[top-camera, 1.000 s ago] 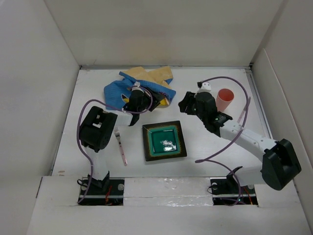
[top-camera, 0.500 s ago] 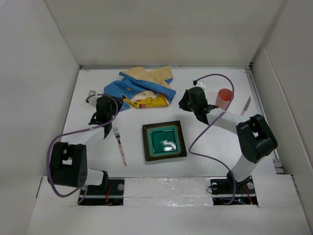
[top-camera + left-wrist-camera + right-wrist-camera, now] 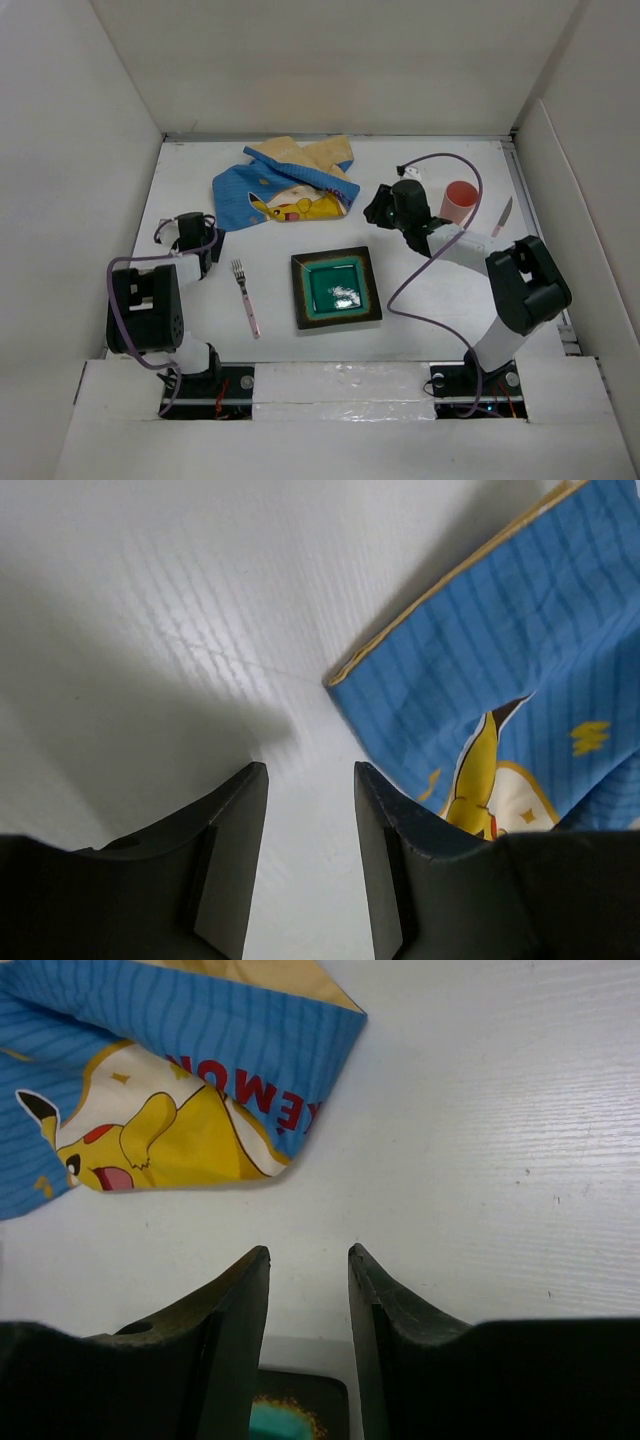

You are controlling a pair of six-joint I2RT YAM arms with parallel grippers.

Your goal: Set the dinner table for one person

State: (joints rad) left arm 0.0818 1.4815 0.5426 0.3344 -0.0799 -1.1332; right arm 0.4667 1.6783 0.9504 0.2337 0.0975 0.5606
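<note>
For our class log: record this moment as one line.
left gripper: open, empty | right gripper: open, empty | mat: crumpled | fork: left of plate

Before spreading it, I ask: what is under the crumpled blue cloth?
Around the cloth only the white table shows; part of the cloth's tan side is turned up. Anything beneath is covered.

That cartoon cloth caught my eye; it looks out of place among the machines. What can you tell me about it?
The cloth is thin fabric, blue with fine darker stripes, printed with a yellow cartoon creature and red letters; its underside looks tan. It lies rumpled and partly folded over itself on the white table, toward the far edge and left of centre, beyond the green plate and apart from it. Nothing rests on it or holds it.
</note>
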